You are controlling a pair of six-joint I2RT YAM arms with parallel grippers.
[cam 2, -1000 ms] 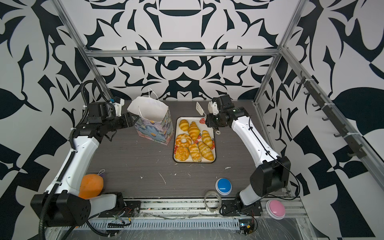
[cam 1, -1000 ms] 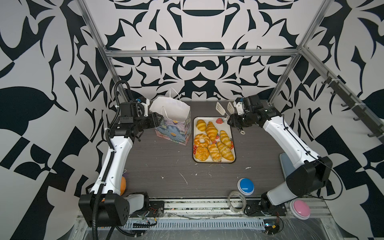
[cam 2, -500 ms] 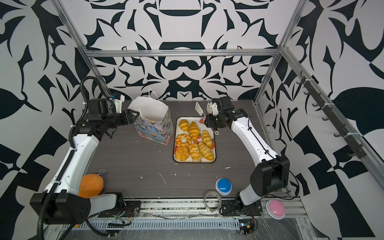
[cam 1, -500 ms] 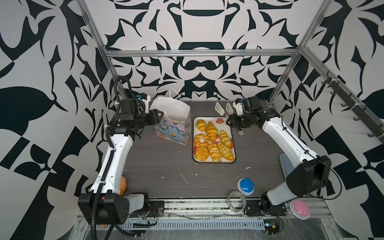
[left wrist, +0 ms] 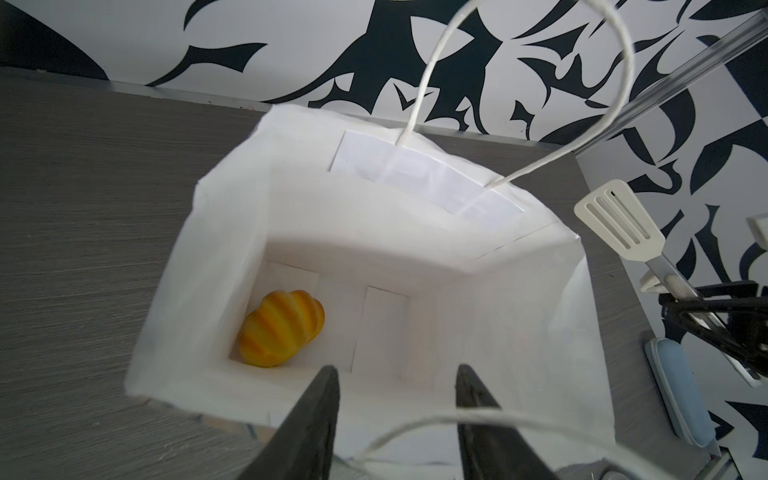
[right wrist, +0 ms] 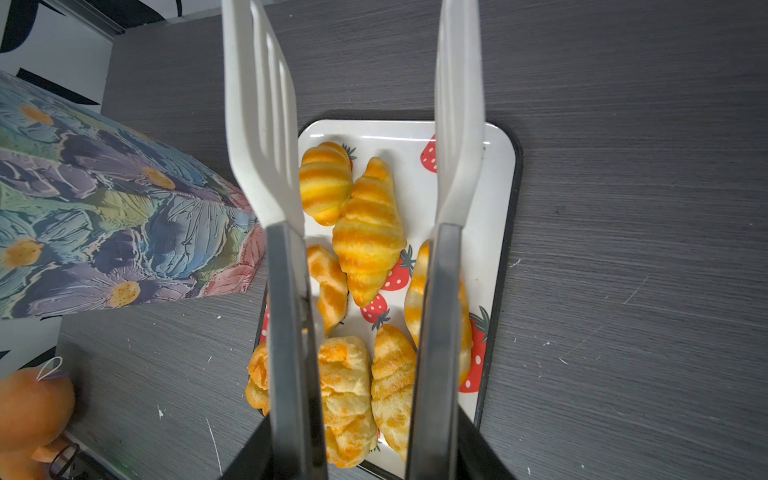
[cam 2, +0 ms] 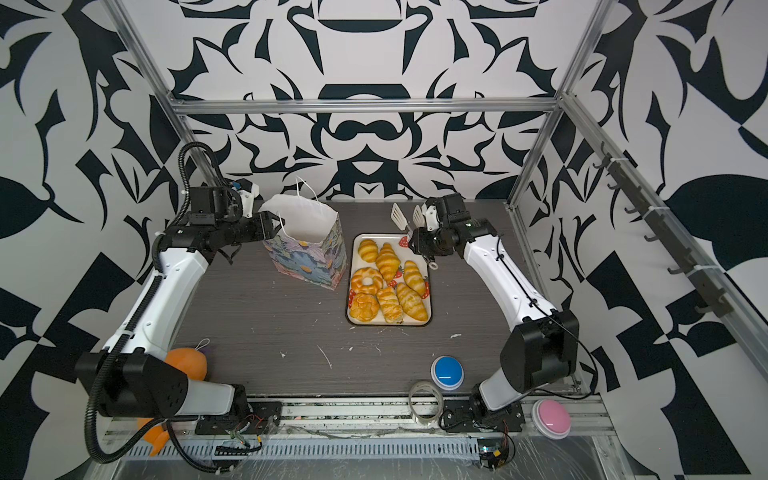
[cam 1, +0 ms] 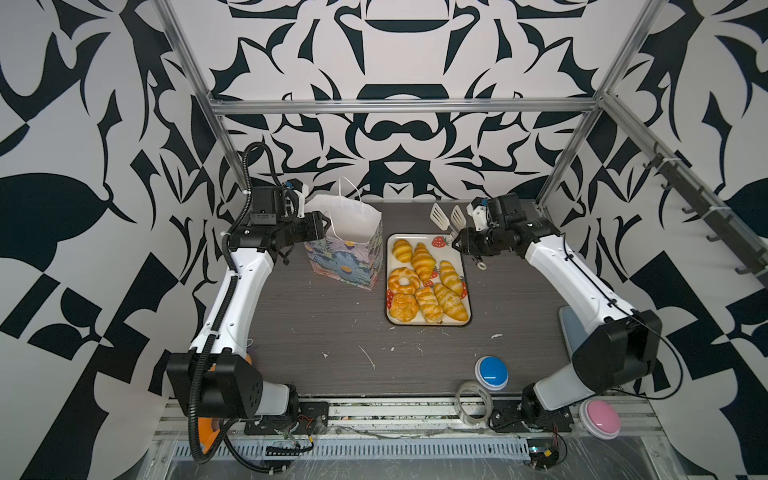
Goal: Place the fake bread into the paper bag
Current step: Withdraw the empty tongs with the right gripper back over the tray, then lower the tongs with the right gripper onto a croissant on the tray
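A: Is the mouth of the tall flower-printed paper bag [left wrist: 232, 232] clear?

B: Wide open. One striped golden toy loaf [left wrist: 281, 328] lies in a floor corner and the rest is bare. A thin white cord handle [left wrist: 432, 417] sags across the near rim.

A: And the cream strawberry-printed tray [cam 1: 455, 249]?

B: White slotted-blade tongs [cam 1: 439, 216] hang over its far end. Only a narrow gap parts bag and tray. The dark wood-grain tabletop [cam 1: 332, 332] in front is open.

The left arm [cam 1: 245, 282] and right arm [cam 1: 569, 274] have white shells and black joints. A black corrugated hose [cam 1: 246, 166] follows the left, a thin cable [cam 1: 590, 280] the right.
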